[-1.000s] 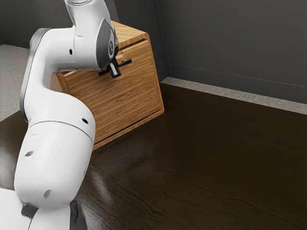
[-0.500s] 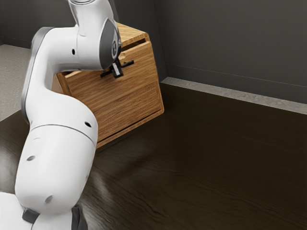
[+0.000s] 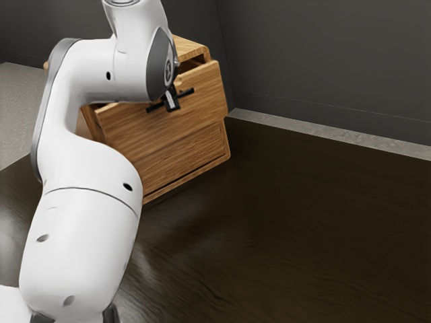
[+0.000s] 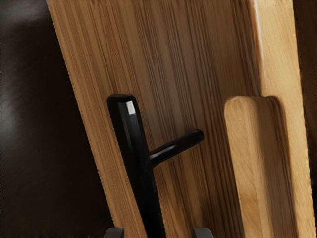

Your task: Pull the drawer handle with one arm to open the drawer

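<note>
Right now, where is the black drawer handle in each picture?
Exterior view: the drawer handle is a small black bar on the top drawer front of the wooden cabinet, just beside the white arm.
Wrist view: the drawer handle is a long black bar close up, standing off the drawer front on a short post.
Shared landmark: the striped wood of the drawer front behind the handle.

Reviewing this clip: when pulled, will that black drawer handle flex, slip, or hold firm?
The handle looks like a rigid bar on a short post, so it probably won't bend. Its smooth surface shows a highlight, so it may be somewhat slippery for the pincer. The drawer stands proud of the cabinet, so it likely slides rather than tips.
</note>
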Available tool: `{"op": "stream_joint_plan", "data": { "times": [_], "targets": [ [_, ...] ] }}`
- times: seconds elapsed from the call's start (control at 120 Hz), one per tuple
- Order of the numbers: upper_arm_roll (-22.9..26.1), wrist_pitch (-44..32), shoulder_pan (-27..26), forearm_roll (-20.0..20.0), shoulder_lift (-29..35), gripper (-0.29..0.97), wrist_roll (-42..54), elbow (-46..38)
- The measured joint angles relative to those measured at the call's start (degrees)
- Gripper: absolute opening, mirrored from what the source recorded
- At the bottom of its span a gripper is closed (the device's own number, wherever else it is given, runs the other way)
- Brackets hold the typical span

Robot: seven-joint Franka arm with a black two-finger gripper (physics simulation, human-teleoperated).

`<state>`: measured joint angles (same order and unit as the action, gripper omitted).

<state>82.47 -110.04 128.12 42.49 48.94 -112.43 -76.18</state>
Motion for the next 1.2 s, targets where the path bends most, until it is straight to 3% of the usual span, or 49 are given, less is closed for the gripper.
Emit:
{"op": "stream_joint_plan", "data": {
  "times": [1.2],
  "targets": [
    [-6.70,1.15,-8.72,0.09,2.85,0.10,-0.27,-7.00]
  ]
}}
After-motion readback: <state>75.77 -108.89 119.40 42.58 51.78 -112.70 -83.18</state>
